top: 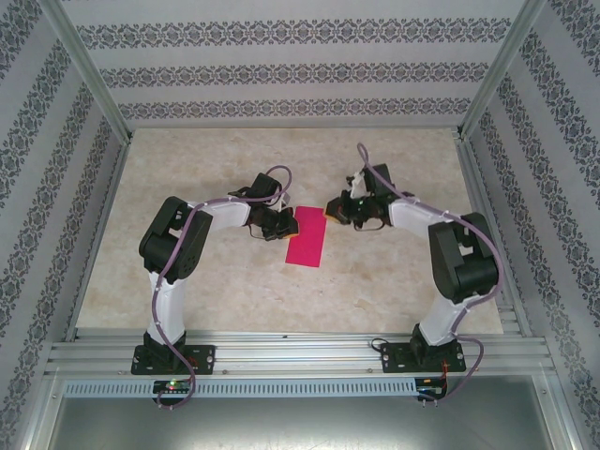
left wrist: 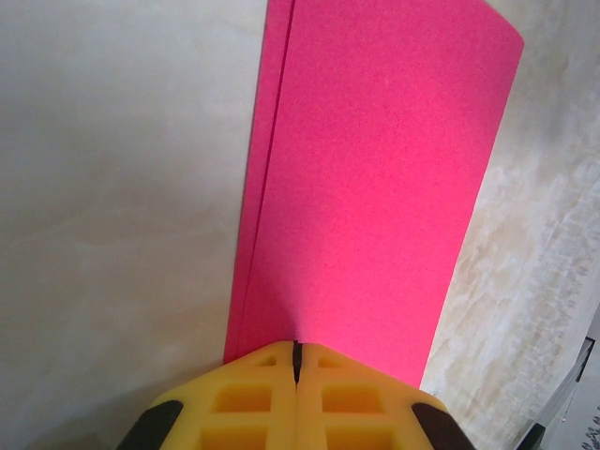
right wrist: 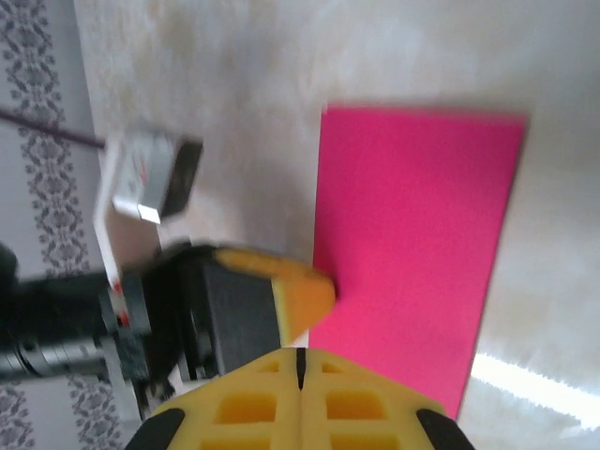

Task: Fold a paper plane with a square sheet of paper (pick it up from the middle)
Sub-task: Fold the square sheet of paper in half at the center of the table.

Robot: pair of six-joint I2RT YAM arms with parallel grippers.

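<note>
The magenta-pink square sheet of paper [top: 307, 235] lies flat on the table, folded in half into a long rectangle. Its two layers show along one long edge [left wrist: 258, 187]. A paper plane is out of view. My left gripper [top: 286, 223] is shut, its yellow tips [left wrist: 296, 348] resting on the paper with nothing between them. My right gripper [top: 330, 211] is shut too and hangs just off the paper's far right corner. In the right wrist view its tips [right wrist: 300, 354] sit beside the paper [right wrist: 412, 253], close to the left gripper's fingers [right wrist: 302, 292].
The beige marbled tabletop [top: 187, 281] spreads around the paper. Patterned walls and aluminium frame rails [top: 291, 349] enclose the table. The two arms lean in from both sides and meet close together at the centre.
</note>
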